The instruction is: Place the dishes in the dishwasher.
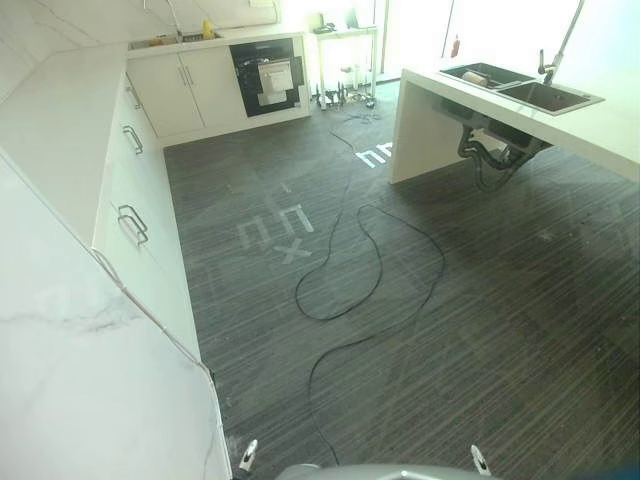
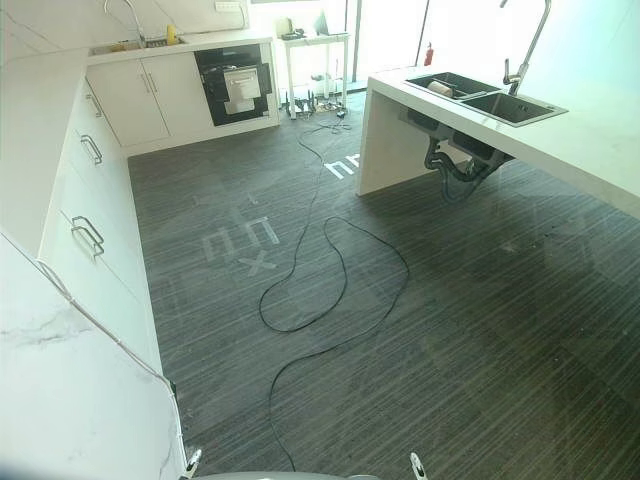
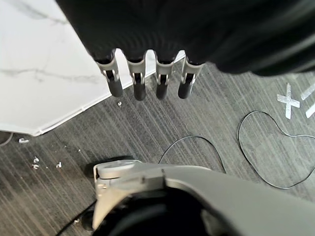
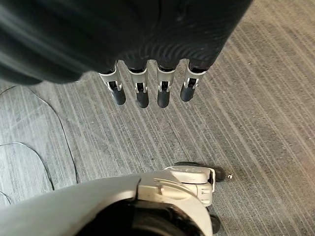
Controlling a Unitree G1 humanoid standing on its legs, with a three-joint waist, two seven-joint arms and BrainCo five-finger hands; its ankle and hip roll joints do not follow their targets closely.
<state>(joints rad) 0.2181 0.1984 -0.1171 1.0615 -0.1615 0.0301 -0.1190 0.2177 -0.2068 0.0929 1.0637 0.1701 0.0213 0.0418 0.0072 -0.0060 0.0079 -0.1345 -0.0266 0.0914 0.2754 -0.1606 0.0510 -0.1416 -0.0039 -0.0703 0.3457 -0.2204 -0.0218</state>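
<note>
A black built-in appliance (image 1: 268,75) sits in the white cabinets along the far wall, with something pale on its front. On the island at the right is a double sink (image 1: 548,97) with a tall tap (image 2: 524,45). A pale round item (image 2: 440,88) lies in its farther basin, too small to tell what it is. My left hand (image 3: 140,81) hangs over the dark floor by the corner of a marble counter, fingers straight and holding nothing. My right hand (image 4: 142,91) hangs over the floor in the same way, empty.
A white marble counter (image 1: 60,330) with handled drawers (image 1: 132,222) runs along my left. The white island (image 1: 430,120) stands at the right. White tape marks (image 1: 275,232) lie on the dark striped floor between them. A small table (image 1: 345,35) stands at the back.
</note>
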